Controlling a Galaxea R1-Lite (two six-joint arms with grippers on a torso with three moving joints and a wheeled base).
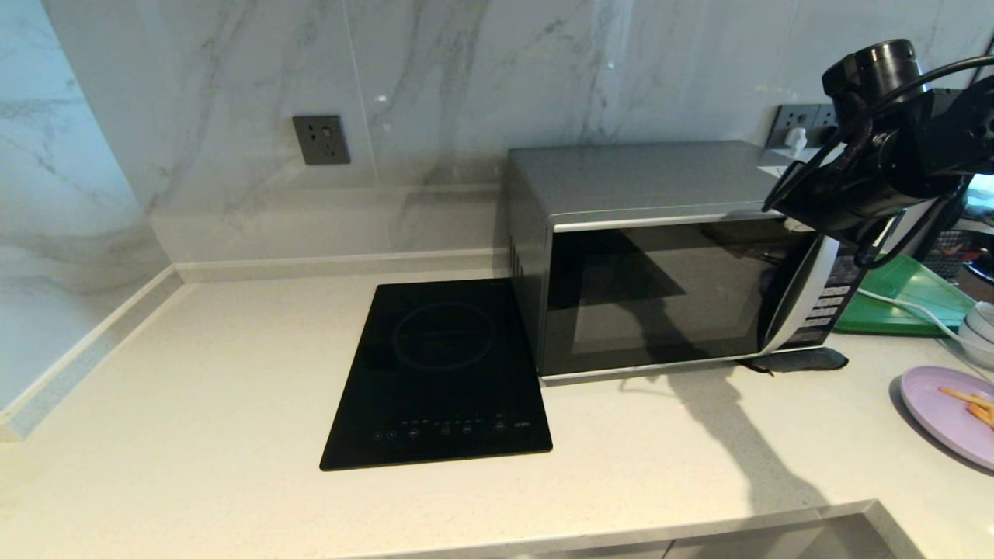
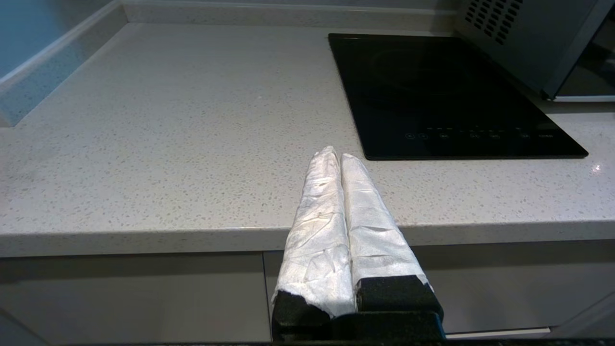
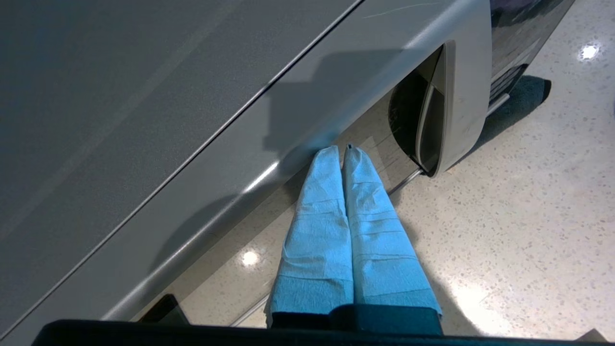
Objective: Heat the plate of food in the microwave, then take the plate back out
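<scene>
The microwave [image 1: 660,256] stands on the worktop [image 1: 233,373] with its dark glass door shut, so nothing can go in yet. It sits at about three o'clock from the black hob [image 1: 439,376], the two almost touching. Through the glass only reflections show, so whether anything is inside cannot be told.

The right gripper [image 3: 342,150] has its two blue-wrapped fingers pressed together, holding nothing. In the right wrist view its tips sit against the top edge of the door, just beside the curved silver handle [image 3: 451,105]. With the fingers together like a single prong, the likely aim is to hook in behind the handle and pull the door open, or to press on the panel side; which one is not settled by what shows. In the head view the right arm hangs over the microwave's top corner at about two o'clock from the door, hiding the tips.

The left gripper [image 2: 336,154], white-wrapped, is also closed and empty, parked off the front edge of the worktop at about seven o'clock from the hob, well apart from the work.

The plate [image 1: 943,415] waits on the worktop at about four o'clock from the microwave, near the frame's edge, with a few orange-yellow sticks [image 1: 971,404] lying on it. Behind it lie stacked pale bowls [image 1: 980,330] and a green tray [image 1: 905,299].
</scene>
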